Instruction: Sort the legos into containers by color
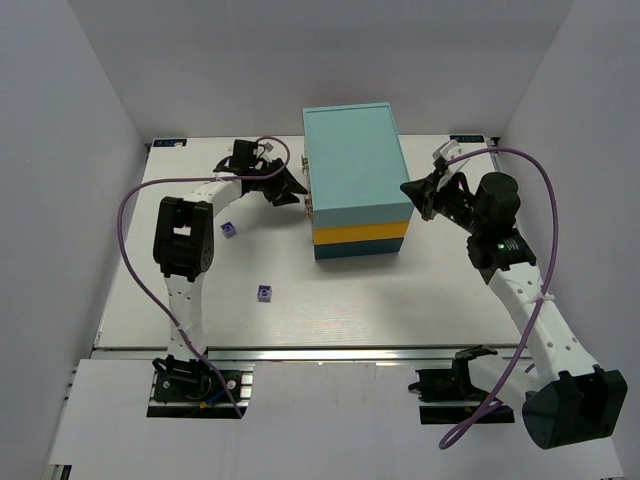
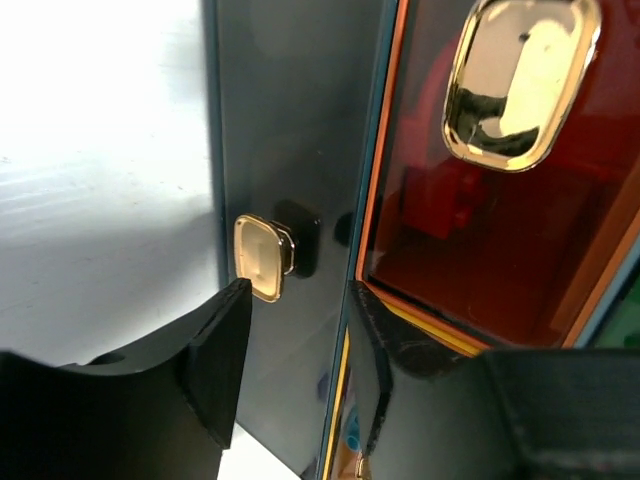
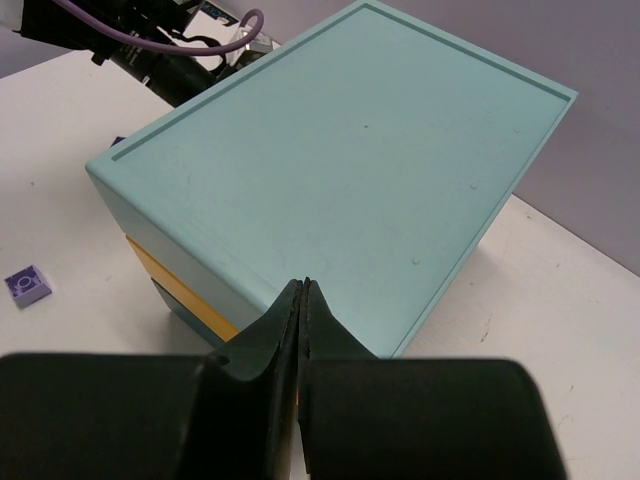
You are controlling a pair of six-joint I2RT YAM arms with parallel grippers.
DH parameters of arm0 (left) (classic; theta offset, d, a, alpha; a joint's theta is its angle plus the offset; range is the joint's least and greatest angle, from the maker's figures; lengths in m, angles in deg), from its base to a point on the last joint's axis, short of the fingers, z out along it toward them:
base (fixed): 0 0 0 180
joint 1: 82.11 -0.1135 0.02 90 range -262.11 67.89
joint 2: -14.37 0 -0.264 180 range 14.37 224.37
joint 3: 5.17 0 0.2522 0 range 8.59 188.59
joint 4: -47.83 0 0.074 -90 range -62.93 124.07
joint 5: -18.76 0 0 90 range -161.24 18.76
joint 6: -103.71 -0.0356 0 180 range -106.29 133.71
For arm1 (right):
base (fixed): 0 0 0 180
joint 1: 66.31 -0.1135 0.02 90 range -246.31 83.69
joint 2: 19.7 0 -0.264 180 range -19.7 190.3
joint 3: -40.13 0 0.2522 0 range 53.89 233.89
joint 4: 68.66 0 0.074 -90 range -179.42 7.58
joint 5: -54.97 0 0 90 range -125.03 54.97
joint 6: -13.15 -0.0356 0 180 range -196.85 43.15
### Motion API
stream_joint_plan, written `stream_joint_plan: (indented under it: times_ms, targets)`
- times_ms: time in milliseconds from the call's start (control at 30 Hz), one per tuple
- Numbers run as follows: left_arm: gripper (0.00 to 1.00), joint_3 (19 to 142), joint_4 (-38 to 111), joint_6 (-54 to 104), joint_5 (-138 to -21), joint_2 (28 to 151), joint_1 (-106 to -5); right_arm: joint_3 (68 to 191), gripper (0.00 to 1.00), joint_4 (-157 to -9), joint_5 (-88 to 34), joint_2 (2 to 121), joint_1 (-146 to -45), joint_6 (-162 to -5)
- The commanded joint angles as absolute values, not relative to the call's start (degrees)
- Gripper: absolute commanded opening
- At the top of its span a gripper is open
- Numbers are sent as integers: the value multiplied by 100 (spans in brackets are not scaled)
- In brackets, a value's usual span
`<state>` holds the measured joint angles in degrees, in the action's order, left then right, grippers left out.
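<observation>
The cabinet [image 1: 355, 170] of light teal, yellow and darker teal layers stands mid-table. My left gripper [image 1: 298, 190] is at its left face, where the containers' fronts are. In the left wrist view the gripper [image 2: 300, 300] is open, and a small gold handle [image 2: 262, 257] sits just past its left fingertip [image 2: 225, 330], not between the jaws. A clear container with a larger gold handle [image 2: 520, 80] holds red legos [image 2: 450, 190]. Two purple legos [image 1: 230, 229] [image 1: 265, 293] lie on the table. My right gripper [image 3: 303, 290] is shut and empty, by the cabinet's right side [image 1: 408, 188].
White walls close in the table on the left, right and back. The left arm's purple cable [image 1: 130, 240] loops out over the left part of the table. One purple lego [image 3: 27, 285] shows at the left edge of the right wrist view.
</observation>
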<state>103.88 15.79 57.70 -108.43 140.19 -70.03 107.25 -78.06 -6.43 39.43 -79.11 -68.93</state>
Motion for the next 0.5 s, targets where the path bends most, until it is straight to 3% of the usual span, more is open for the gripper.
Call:
stream_joint_plan:
  times_ms: [0, 200, 467]
  targets:
    - [51, 10439, 1589, 5687, -11035, 14005, -6919, 10873, 0, -7714, -681, 3901, -7871, -6859]
    - [45, 10606, 1307, 5502, -10938, 14181, -6866, 10873, 0, -7679, -682, 3910, -7836, -6921]
    - [45, 10782, 1114, 5414, -10780, 14365, -6743, 10856, 0, -7670, -673, 3910, -7818, -6929]
